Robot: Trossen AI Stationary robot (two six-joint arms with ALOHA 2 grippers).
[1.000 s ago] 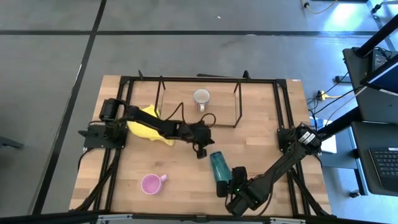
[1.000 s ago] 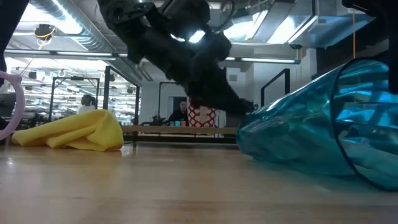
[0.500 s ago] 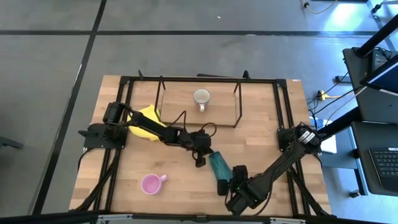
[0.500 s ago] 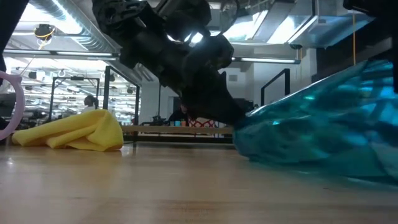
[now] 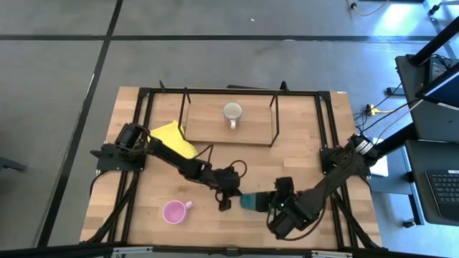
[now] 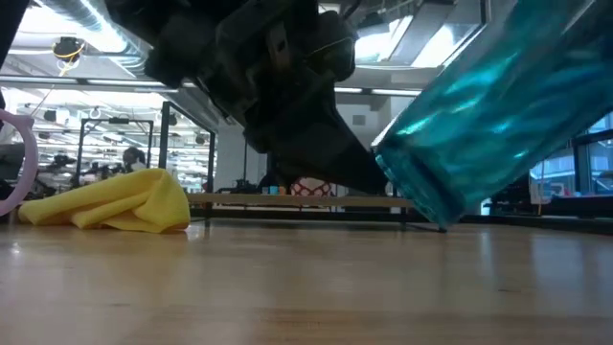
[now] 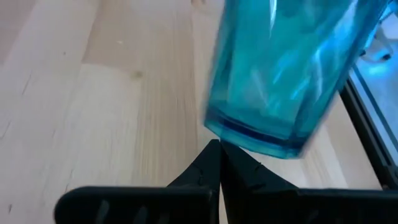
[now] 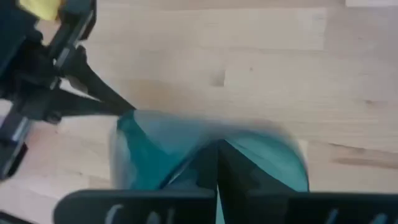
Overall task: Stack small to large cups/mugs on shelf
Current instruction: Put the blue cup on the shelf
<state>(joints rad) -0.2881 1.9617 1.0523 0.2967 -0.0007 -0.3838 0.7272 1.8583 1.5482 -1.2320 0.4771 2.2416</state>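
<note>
The translucent teal tumbler [image 5: 254, 202] is off the table and tilted in the low view [image 6: 488, 105], base down, toward my left gripper. My right gripper [image 5: 272, 205] is shut on its open end. My left gripper [image 5: 231, 201] is shut, and its tips [image 7: 217, 147] stand right at the tumbler's base edge [image 7: 249, 135]. The pink mug [image 5: 174, 211] stands on the table near the front left. The white mug [image 5: 232, 112] stands on the shelf board [image 5: 204, 118] at the back. My right gripper holds the tumbler at its open end; the dark fingers [image 8: 205, 163] show through the teal wall [image 8: 149, 149], nearly closed together. Whether one finger is inside I cannot tell. The tumbler is lifted clear and tilted. My left gripper's shut tips are at the tumbler's base; whether they touch it I cannot tell.
A yellow cloth [image 5: 168, 140] lies at the back left beside the shelf, under the left arm. Black rods [image 5: 274, 118] frame the shelf. Bare tabletop [image 5: 193, 229] lies along the near edge around the pink mug.
My right gripper has lifted the tumbler off the table and swung it about; it lay on its side, and its base now points toward the table's left. My left gripper has moved toward the near edge, ending at the tumbler's base.
</note>
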